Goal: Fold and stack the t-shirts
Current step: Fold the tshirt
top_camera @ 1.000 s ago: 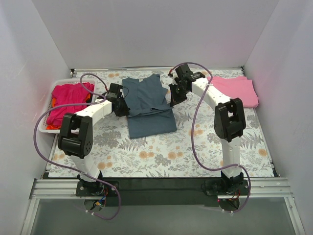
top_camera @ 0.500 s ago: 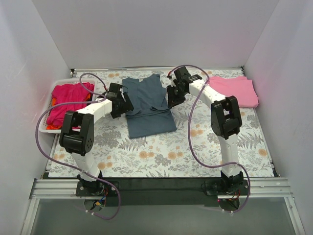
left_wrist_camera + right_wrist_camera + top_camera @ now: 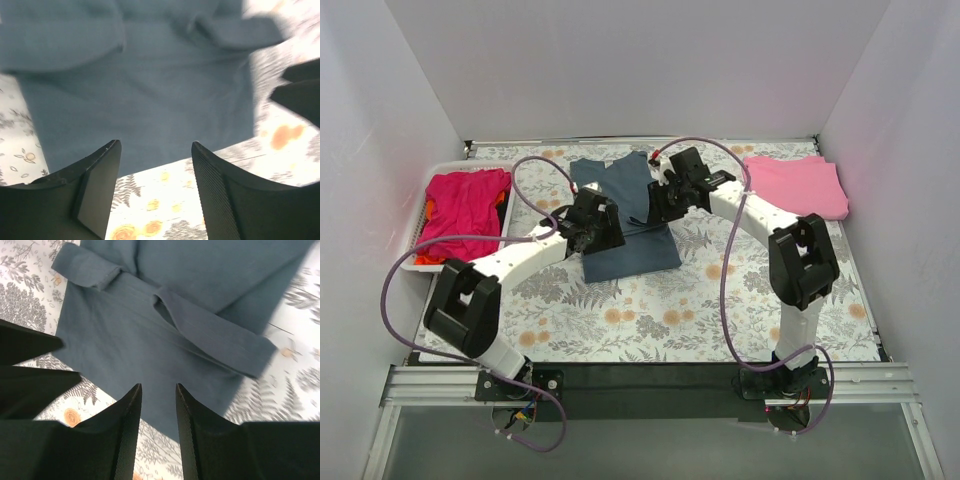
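Found the slate blue-grey t-shirt at mid-table on the floral table cover, partly folded, long axis running from the near hem toward the far wall, near edge squared off. Placed the left gripper over its left margin and the right gripper over its right margin, neither clearly nearer, so judged the coming fold a two-arm job, with the garment straight below and ahead of both. Read the left fingers as spread fairly wide, nothing between them, the near hem just beyond the tips. Read the right fingers as narrowly parted, likewise empty, hovering over the shirt's body beside a sleeve turned inward as a flat band. Noted soft creases and a second tucked sleeve at the upper left of the right wrist view. Saw a light pink t-shirt lying flat at the far right, well apart, and a magenta t-shirt in the white basket at the left, a sliver of orange-red shirt beside it.
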Controlling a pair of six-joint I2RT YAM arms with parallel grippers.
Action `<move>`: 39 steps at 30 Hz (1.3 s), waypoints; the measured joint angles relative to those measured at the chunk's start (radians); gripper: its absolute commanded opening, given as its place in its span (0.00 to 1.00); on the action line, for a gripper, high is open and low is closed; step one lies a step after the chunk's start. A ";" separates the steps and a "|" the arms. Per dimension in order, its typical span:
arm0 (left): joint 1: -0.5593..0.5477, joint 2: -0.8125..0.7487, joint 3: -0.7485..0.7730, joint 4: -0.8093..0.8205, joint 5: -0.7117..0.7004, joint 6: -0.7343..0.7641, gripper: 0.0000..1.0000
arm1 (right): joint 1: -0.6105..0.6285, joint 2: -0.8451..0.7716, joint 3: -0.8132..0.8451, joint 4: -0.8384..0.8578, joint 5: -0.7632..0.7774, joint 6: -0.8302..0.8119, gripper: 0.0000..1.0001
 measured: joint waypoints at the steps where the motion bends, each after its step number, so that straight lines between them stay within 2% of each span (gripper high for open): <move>1: -0.004 0.023 -0.010 0.000 0.006 -0.004 0.50 | 0.006 0.018 0.000 0.017 -0.014 0.002 0.34; 6: -0.005 0.150 -0.045 -0.020 0.037 -0.014 0.45 | 0.017 0.134 0.007 0.062 -0.080 0.018 0.31; 13: -0.002 0.167 -0.040 -0.020 0.060 -0.013 0.44 | 0.018 0.275 0.084 0.068 -0.123 0.024 0.31; 18: -0.001 0.177 -0.027 -0.032 0.066 -0.006 0.44 | 0.011 0.354 0.234 0.068 -0.125 0.031 0.33; 24: -0.001 0.178 -0.025 -0.035 0.066 -0.003 0.45 | -0.047 0.477 0.496 0.088 -0.124 0.074 0.34; 27: -0.001 0.179 -0.018 -0.045 0.058 -0.003 0.45 | -0.090 0.489 0.532 0.100 -0.127 0.089 0.36; 31: 0.003 0.185 0.006 -0.073 0.037 0.001 0.45 | -0.134 0.431 0.454 0.108 -0.131 0.092 0.36; 35: 0.025 0.183 0.042 -0.086 0.023 0.004 0.45 | -0.139 0.274 0.238 0.108 -0.183 0.093 0.35; 39: 0.042 0.157 0.049 -0.090 0.019 -0.002 0.44 | -0.126 0.098 -0.003 0.180 -0.305 0.122 0.34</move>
